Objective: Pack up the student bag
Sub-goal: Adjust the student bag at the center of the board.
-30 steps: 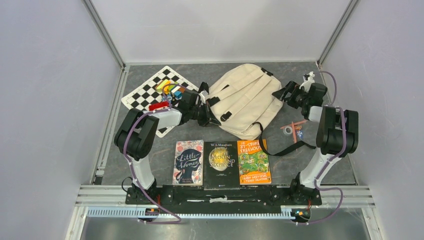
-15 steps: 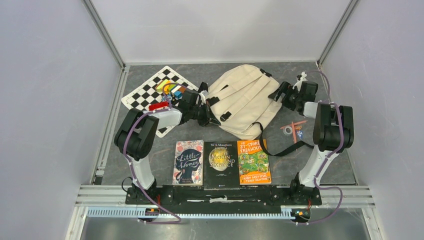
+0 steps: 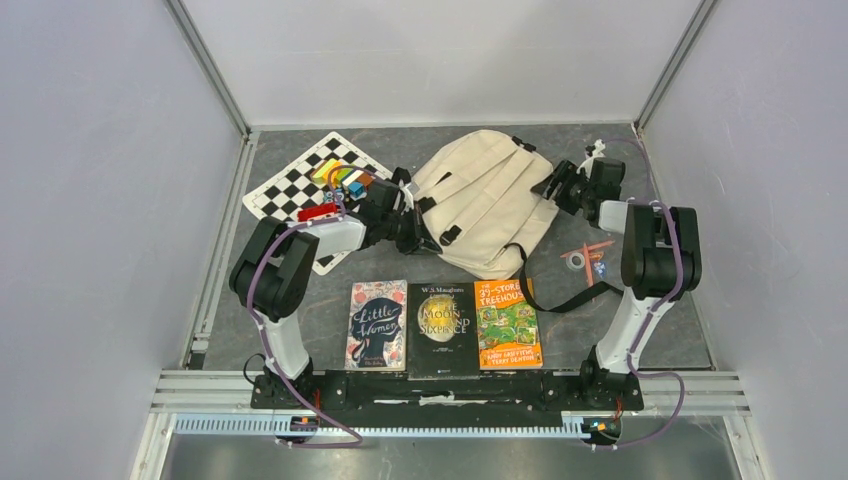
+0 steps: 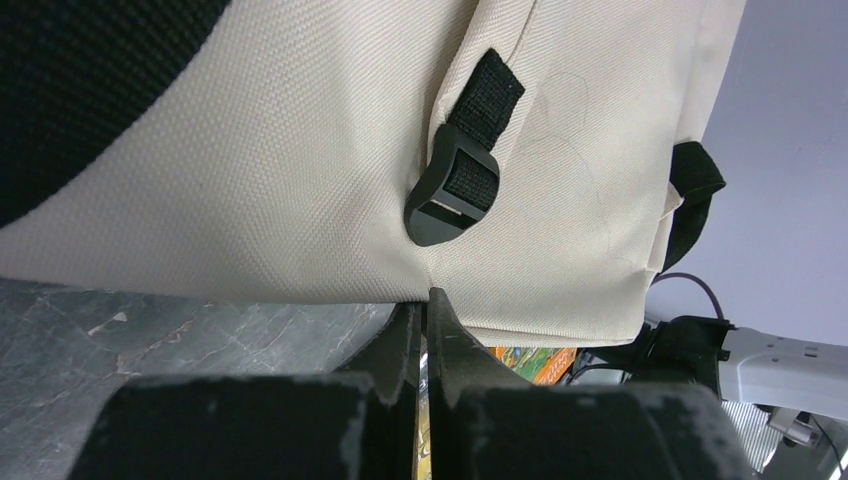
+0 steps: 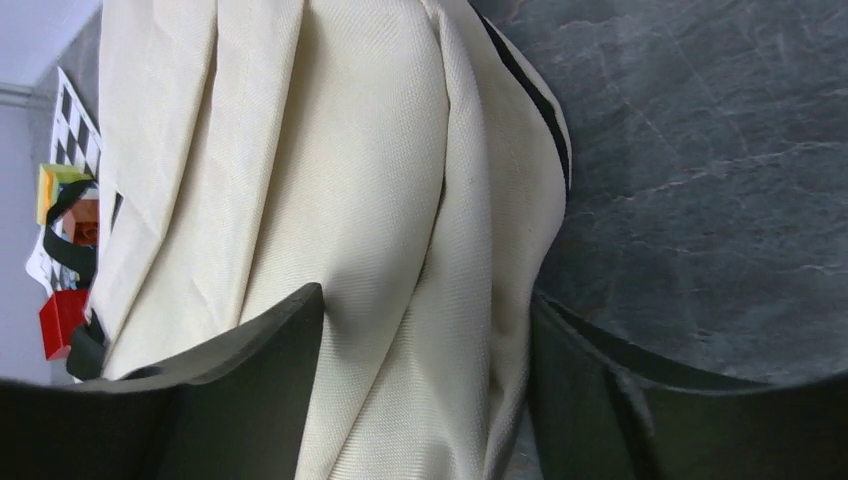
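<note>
The student bag (image 3: 490, 200), cream canvas with black straps, lies flat at the back middle of the table. My left gripper (image 3: 415, 232) is at the bag's left edge. In the left wrist view its jaws (image 4: 425, 300) are pressed together on the bag's (image 4: 300, 150) lower hem, just below a black buckle (image 4: 452, 190). My right gripper (image 3: 556, 188) is at the bag's right edge. In the right wrist view it (image 5: 425, 330) is wide open, its fingers (image 5: 260, 370) straddling a fold of the bag (image 5: 350, 150).
Three books lie side by side at the front: Little Women (image 3: 377, 325), a black one (image 3: 443, 328) and an orange one (image 3: 507, 325). A checkerboard (image 3: 290, 190) with coloured blocks (image 3: 340, 178) lies at the back left. Small items (image 3: 588, 258) lie to the right. A loose black strap (image 3: 570, 295) trails forward.
My right gripper has moved left and away from the base, onto the bag's right edge, and the bag's right side has bunched a little. The left gripper has stayed put.
</note>
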### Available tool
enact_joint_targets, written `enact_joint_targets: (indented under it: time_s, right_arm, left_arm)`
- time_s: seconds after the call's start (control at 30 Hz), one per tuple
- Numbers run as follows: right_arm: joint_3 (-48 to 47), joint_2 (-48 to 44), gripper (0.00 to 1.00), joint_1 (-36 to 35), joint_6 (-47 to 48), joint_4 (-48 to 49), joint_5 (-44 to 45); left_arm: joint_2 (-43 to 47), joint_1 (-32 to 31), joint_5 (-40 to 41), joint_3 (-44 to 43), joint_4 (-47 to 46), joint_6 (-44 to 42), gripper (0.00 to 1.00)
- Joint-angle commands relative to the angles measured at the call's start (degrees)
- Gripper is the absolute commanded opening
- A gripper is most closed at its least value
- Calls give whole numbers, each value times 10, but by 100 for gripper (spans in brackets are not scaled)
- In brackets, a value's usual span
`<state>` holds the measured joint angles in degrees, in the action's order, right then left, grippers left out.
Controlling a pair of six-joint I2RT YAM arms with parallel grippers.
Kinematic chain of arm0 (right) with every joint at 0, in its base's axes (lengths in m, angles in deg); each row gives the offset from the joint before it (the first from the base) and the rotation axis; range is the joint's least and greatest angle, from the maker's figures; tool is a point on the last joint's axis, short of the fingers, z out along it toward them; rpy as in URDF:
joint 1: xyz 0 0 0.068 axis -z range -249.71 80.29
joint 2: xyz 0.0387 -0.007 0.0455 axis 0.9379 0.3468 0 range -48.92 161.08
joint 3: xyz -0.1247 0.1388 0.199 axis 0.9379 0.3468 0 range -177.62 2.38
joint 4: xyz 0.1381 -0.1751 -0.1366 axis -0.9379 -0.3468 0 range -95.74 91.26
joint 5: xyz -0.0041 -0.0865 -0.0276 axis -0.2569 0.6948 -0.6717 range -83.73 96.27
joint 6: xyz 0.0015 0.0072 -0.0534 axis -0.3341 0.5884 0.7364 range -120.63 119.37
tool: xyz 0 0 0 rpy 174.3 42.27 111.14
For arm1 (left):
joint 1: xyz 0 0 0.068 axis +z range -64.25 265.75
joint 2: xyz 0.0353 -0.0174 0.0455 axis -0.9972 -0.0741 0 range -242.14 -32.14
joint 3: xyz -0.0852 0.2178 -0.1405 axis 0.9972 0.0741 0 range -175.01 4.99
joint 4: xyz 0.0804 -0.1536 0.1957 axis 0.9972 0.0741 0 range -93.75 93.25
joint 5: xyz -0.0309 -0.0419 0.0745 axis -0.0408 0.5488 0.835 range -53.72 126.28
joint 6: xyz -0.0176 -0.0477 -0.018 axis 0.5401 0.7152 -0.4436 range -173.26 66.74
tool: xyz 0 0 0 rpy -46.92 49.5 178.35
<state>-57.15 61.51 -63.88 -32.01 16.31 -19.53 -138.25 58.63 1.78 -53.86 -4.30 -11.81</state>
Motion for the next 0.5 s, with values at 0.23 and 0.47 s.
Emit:
enact_joint_targets:
  time_s: [0.23, 0.47]
  right_arm:
    - [-21, -142, 0, -13, -13, 22, 46]
    - [-87, -275, 0, -14, 35, 20, 71]
  left_arm:
    - [53, -16, 40, -51, 61, -78, 47]
    - [151, 6, 118, -56, 105, -136, 91]
